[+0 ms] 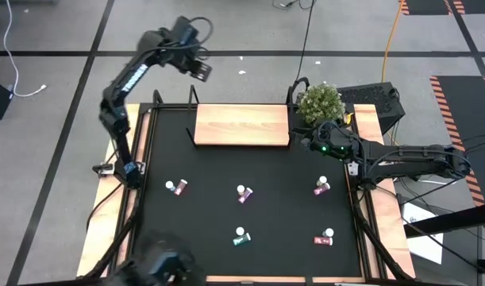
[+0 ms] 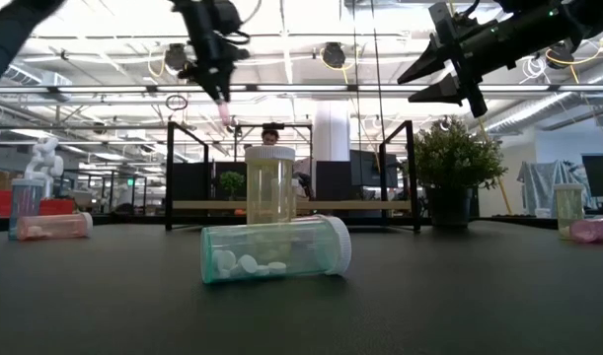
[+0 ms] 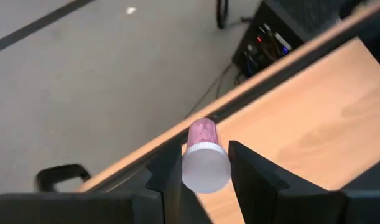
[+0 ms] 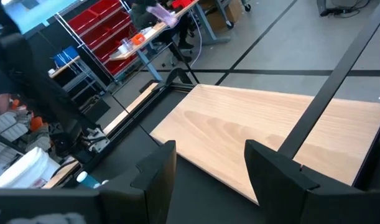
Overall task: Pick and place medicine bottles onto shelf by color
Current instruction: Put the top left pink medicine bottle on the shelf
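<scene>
Black worktop (image 1: pixel 250 167) under an open-plan workshop: the left pincer (image 3: pixel 205 171), raised at 11 o'clock past the shelf's (image 1: pixel 242 125) far left corner, is clamped on a pink bottle (image 3: pixel 205 155) by its white cap. The right pincer (image 4: pixel 208 162), jaws apart and empty, hovers at 2 o'clock beside a potted plant (image 1: pixel 320 102). Released here, the bottle would likely miss the board and drop beyond its edge. Five bottles lie loose on the worktop, each beside a standing one; one shelf, holding none.
</scene>
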Controlling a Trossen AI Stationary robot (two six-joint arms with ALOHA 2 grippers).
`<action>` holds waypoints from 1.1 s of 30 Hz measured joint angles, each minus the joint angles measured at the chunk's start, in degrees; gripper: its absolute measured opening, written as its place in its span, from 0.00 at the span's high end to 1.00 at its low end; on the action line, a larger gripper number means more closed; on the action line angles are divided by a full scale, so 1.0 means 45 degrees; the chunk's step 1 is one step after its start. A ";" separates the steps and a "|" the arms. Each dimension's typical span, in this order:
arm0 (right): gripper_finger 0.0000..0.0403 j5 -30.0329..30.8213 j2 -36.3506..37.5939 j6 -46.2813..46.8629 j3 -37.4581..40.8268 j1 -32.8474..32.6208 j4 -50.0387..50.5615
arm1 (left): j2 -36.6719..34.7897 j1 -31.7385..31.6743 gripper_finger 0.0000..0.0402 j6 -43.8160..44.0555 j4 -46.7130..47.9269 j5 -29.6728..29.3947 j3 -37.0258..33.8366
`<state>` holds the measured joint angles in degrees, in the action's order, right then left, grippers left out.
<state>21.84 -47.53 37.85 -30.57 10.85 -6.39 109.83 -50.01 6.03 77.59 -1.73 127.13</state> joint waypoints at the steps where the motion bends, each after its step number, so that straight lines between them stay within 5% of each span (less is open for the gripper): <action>1: 0.54 -0.0032 0.0000 0.0001 0.0000 0.0000 0.0038 | 0.0275 0.0119 0.69 -0.0127 0.0123 0.0020 0.0105; 18: 0.54 -0.0257 0.0000 0.0345 0.0000 -0.0015 0.1248 | 0.3697 0.1029 0.69 -0.1932 0.1089 0.0037 0.0130; 33: 0.54 -0.0563 0.0000 0.0350 0.0000 -0.0019 0.1301 | 0.4057 0.1148 0.69 -0.1967 -0.0380 0.0031 -0.1456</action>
<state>19.31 -47.53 39.42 -30.57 10.76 -0.54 128.08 -44.85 -2.82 75.88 -1.59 120.58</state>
